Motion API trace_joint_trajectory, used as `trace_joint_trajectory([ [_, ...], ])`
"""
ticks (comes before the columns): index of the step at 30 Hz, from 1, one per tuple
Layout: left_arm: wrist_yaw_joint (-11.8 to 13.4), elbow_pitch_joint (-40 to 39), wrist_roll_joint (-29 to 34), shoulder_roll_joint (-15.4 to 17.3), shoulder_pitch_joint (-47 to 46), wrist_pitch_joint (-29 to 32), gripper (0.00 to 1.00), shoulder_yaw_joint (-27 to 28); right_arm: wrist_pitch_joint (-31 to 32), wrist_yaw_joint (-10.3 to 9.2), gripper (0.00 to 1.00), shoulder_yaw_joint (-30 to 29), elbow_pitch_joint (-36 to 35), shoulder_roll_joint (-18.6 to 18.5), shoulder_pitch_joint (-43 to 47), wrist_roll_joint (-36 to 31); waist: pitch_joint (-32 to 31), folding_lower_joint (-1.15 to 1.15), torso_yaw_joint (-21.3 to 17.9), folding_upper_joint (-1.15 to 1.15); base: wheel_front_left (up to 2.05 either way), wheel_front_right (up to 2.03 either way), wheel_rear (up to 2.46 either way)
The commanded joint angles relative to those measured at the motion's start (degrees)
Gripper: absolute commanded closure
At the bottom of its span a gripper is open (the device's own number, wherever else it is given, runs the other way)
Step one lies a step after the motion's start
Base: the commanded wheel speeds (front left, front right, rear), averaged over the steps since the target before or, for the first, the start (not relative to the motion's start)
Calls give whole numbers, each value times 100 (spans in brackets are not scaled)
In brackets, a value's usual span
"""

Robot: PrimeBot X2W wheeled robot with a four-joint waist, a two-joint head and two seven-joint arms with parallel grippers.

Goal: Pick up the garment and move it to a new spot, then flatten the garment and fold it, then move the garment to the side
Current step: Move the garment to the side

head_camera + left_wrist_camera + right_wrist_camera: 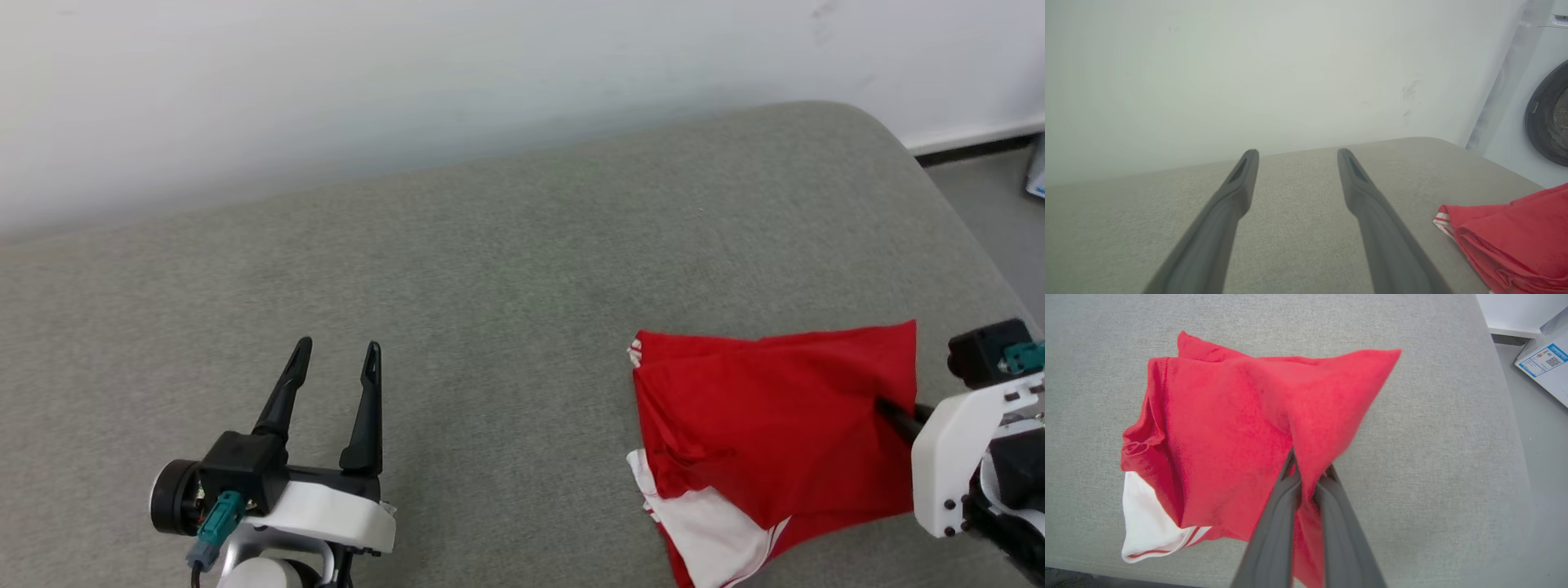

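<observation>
Got the right jaws clamped tight on a red fold of the garment (1216,428), bunched at the near right of the grey cushion (490,269), white sleeve (1147,522) at its near edge. Got the left jaws spread wide, gripping nothing, well off to the left. Can spot a washing machine (1547,114) from the left wrist, and a labelled white box (1545,367) on the floor from the right wrist.

grey cushion (490,286) met white wall (408,82) | washing machine (1541,118) stood beyond its corner | labelled white carton (1546,366) lay on floor (1551,477)
</observation>
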Motion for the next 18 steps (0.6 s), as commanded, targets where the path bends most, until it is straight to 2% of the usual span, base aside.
trace_joint_trajectory([
  [1,-5,-19,25,19,-115,-12,0,-3,-67,-6,100,-35,72,-44,-199,-82,345,0,-457,0,0,0,0],
  [8,-85,-310,202,217,-647,134,0,-118,-732,-6,100,-223,855,-23,-1301,-274,1171,0,-825,0,0,0,0],
  [18,-271,-941,547,491,-1614,471,0,-365,-1733,-6,100,-956,2586,-293,-2696,-506,2436,0,-613,0,0,0,0],
])
